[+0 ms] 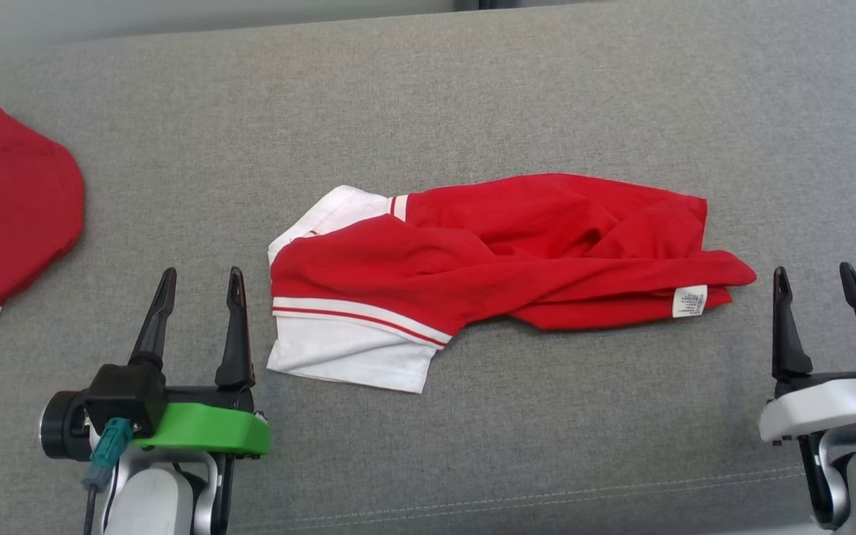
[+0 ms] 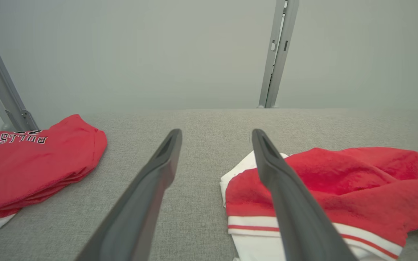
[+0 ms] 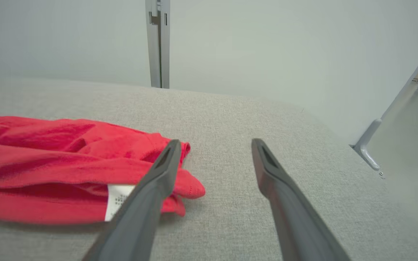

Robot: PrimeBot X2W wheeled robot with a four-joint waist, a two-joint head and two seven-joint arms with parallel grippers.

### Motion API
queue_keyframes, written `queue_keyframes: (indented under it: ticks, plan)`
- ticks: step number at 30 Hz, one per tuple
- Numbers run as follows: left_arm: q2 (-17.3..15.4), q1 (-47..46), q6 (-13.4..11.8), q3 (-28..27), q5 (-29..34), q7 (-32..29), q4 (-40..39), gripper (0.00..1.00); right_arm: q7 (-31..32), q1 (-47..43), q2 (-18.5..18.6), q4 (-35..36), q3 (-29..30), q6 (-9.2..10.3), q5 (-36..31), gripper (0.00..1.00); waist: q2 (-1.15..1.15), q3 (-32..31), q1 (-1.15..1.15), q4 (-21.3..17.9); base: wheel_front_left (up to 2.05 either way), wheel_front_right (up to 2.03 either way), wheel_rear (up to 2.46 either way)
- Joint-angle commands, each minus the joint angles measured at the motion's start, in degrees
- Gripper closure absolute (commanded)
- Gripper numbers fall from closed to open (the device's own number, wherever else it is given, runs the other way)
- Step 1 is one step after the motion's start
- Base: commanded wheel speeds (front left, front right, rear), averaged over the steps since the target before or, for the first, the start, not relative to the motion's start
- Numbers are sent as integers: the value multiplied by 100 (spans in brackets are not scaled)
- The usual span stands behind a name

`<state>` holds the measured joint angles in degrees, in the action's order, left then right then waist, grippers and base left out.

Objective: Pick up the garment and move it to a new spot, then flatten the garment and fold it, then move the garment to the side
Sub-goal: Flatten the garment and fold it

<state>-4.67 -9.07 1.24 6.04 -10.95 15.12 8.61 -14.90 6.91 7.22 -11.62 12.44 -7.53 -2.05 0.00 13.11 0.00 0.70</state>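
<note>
The garment [image 1: 502, 260] is a red top with white, red-striped sleeve ends, lying crumpled in a long heap across the middle of the grey surface. Its white label [image 1: 689, 301] shows near the right end. My left gripper [image 1: 201, 286] stands open just left of the garment's white sleeves, empty. In the left wrist view the garment [image 2: 339, 181] lies behind the right finger. My right gripper [image 1: 814, 279] is open and empty just right of the garment's right tip. In the right wrist view the garment [image 3: 67, 163] lies behind the left finger [image 3: 158, 174].
A second red garment [image 1: 4, 215] with white lettering lies folded at the far left edge, also seen as a folded red pile [image 2: 31, 163]. The grey padded surface [image 1: 472, 446] extends in front and behind. A metal post [image 2: 278, 54] and pale wall stand beyond the far edge.
</note>
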Motion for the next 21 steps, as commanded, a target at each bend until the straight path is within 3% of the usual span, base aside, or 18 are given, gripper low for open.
queue_keyframes:
  ticks: [1,10,21]
  plan:
    - [-81,51,-21,-22,39,3,-25,0,4,-100,-73,366,-140,8,235,0,0,-138,0,-83,0,0,0]
    - [-147,186,-121,-43,58,-25,-152,0,101,-47,-191,1221,-948,8,970,0,0,-463,0,-76,0,0,0]
    - [-190,780,-74,6,-109,-17,-284,0,271,-703,-282,1226,-1207,8,1237,0,0,-978,0,61,0,0,0]
